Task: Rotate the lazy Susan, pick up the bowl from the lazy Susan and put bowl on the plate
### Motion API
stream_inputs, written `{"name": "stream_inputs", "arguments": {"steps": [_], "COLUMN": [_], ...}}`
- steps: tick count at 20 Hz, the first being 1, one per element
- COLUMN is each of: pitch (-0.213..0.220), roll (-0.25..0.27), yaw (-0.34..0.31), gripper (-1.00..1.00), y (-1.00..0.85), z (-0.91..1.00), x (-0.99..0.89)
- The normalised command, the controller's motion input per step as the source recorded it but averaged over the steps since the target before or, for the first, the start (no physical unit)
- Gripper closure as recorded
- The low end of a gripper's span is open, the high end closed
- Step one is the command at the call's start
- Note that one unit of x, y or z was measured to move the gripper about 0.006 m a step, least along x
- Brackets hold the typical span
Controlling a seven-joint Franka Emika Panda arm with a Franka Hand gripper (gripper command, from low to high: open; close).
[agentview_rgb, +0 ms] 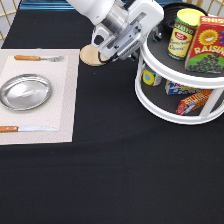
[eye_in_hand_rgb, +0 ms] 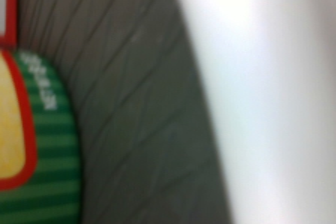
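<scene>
Bench (agentview_rgb: pixel 110 170): fills nearly the whole exterior view, draped in a plain black cloth with a matte look.
Cloth surface: smooth, with only faint creases toward the lower part of the frame.
Upper left corner: a pale lattice panel (agentview_rgb: pixel 6 17) of thin crossing bars with light behind it stands past the bench edge.
Top edge: a narrow blue strip (agentview_rgb: pixel 47 6) runs along the far side of the bench, from the upper left toward the centre.
Light: even and soft from above, no hard shadows on the cloth.
Walls, floor, windows: not visible in either view.
</scene>
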Motion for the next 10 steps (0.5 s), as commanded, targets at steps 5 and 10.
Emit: {"name": "stream_inputs", "arguments": {"steps": [5,10], "pitch": [0.046,0.103], "roll": [-0.028,-0.04], "yaw": [-0.032,-0.009], "gripper": [-1.0,-1.0], "y": [0.1,0.3], "z": [0.05,0.15], "x": [0.77,0.67]}}
